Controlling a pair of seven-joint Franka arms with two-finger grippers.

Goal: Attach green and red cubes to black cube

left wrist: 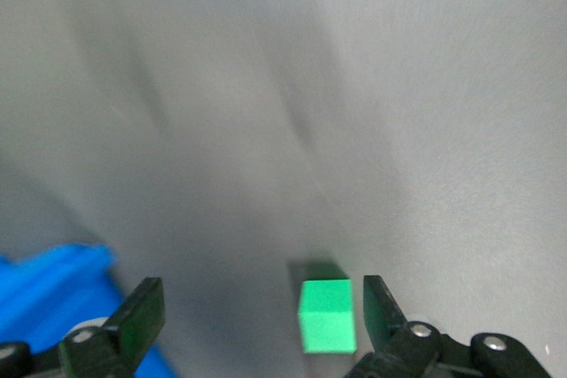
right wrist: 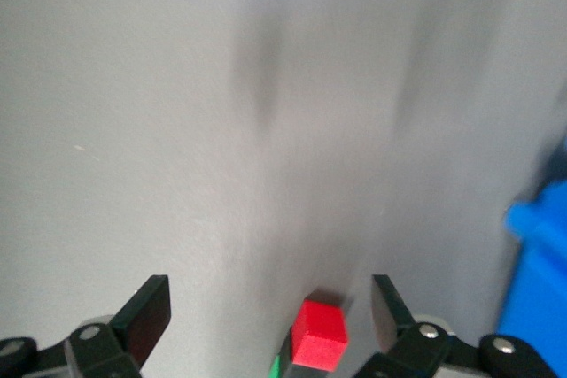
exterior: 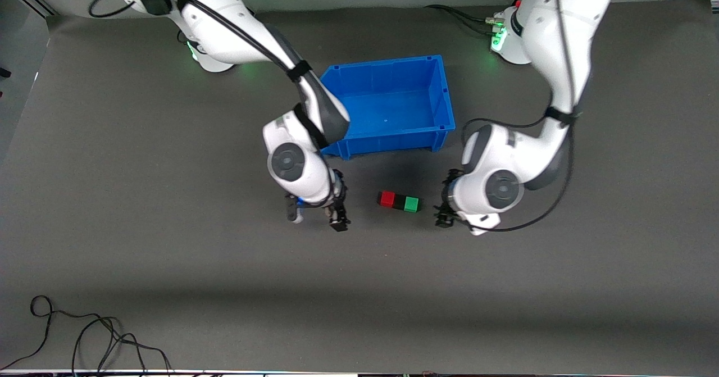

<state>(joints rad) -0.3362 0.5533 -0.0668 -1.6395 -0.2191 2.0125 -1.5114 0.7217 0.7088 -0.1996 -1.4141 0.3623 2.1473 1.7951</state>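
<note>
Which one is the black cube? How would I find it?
Find the big blue bin in the middle of the table. Nearer the front camera lies a short row of three tiny cubes. The black cube is the middle one, touching the red cube and green cube.

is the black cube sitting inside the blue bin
No, the black cube lies on the table between the red and green cubes, outside the blue bin.

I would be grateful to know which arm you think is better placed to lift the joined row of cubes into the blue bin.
Probably the left: its open left gripper sits beside the green cube, a little closer to the row than the open right gripper is to the red cube. The blue bin is just above.
</note>
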